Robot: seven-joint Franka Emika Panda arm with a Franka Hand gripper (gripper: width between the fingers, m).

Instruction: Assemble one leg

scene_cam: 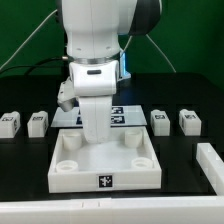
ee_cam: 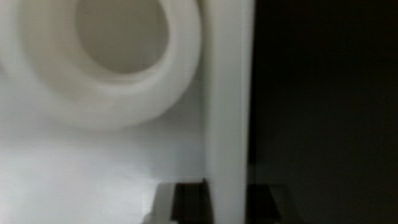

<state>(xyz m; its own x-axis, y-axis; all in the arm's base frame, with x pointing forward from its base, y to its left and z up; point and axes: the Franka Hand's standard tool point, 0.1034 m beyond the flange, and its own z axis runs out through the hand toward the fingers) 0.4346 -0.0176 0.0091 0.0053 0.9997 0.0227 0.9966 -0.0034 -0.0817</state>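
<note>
The large white square panel (scene_cam: 110, 166) with round corner sockets lies at the table's front centre. My gripper (scene_cam: 95, 137) is down at the panel's far rim. In the wrist view, my two dark fingertips (ee_cam: 183, 205) stand on either side of the panel's upright rim (ee_cam: 228, 100), pressed against it, next to a round socket (ee_cam: 98, 50). Four small white legs with tags lie apart on the table: two at the exterior view's left (scene_cam: 10, 123) (scene_cam: 38, 122) and two at its right (scene_cam: 160, 121) (scene_cam: 188, 122). None is held.
The marker board (scene_cam: 124, 117) lies behind the panel, partly hidden by the arm. A white bar (scene_cam: 211, 165) lies at the exterior view's front right. The table is black.
</note>
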